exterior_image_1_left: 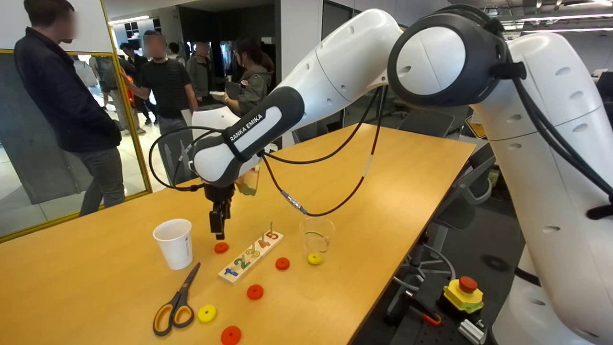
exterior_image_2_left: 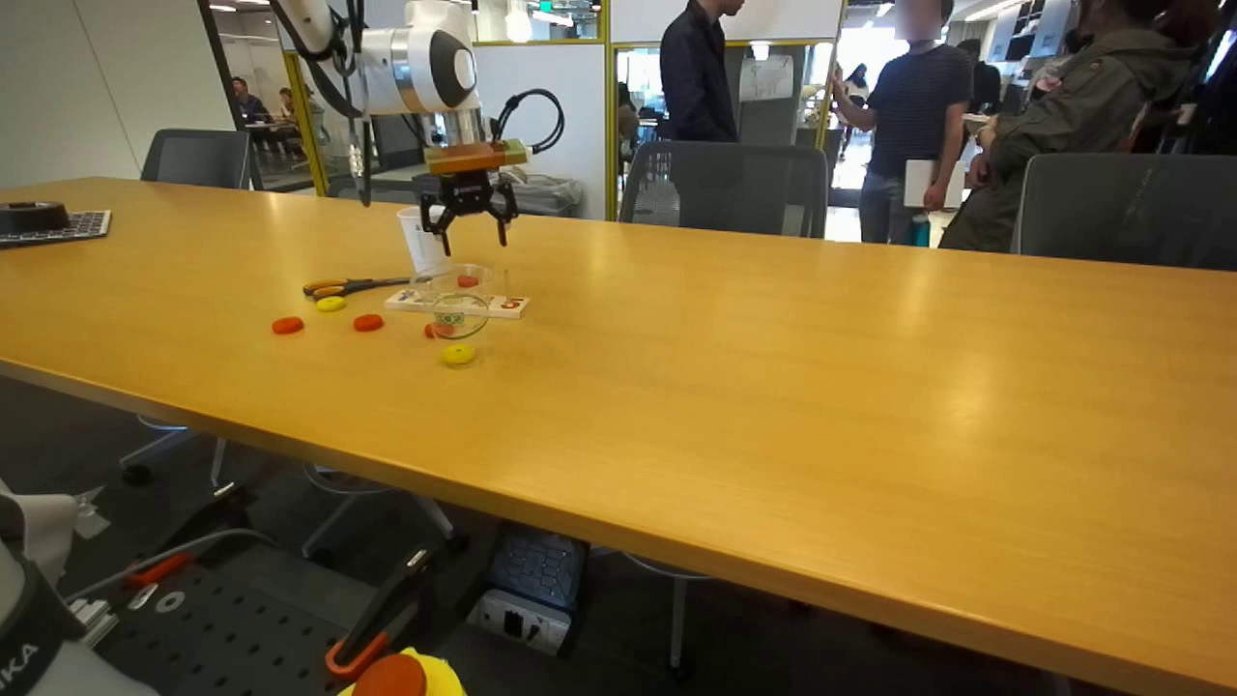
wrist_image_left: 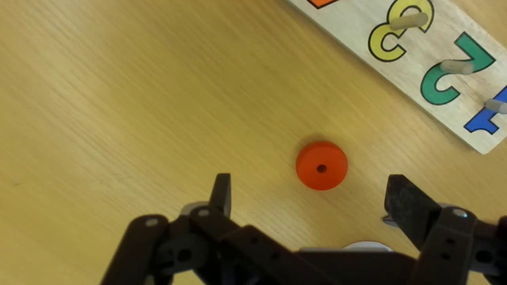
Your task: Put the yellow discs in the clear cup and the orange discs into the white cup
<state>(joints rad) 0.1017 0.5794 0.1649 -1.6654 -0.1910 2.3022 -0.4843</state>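
Bright room; ceiling lights [exterior_image_1_left: 565, 17] glow overhead in an exterior view. Pale glare patches on the table [exterior_image_2_left: 966, 425], floor [exterior_image_2_left: 53, 435] below it dark. Clear cup [exterior_image_1_left: 317, 233] washes out against the table. Faces [exterior_image_1_left: 154, 45] blurred in both exterior views. Wrist view dimmer, yellowish: orange disc [wrist_image_left: 321, 166] sharp with soft shadow, gripper [wrist_image_left: 309, 177] underexposed, slightly soft.

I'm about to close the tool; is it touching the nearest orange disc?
Apart: the wrist view shows bare table between that disc and both tool fingers.

The white arm [exterior_image_1_left: 352, 57] (lettered "RANKA EMIKA") has charcoal bands [exterior_image_1_left: 291, 104], black cables [exterior_image_1_left: 555, 129] and a black pincer [exterior_image_2_left: 474, 248].
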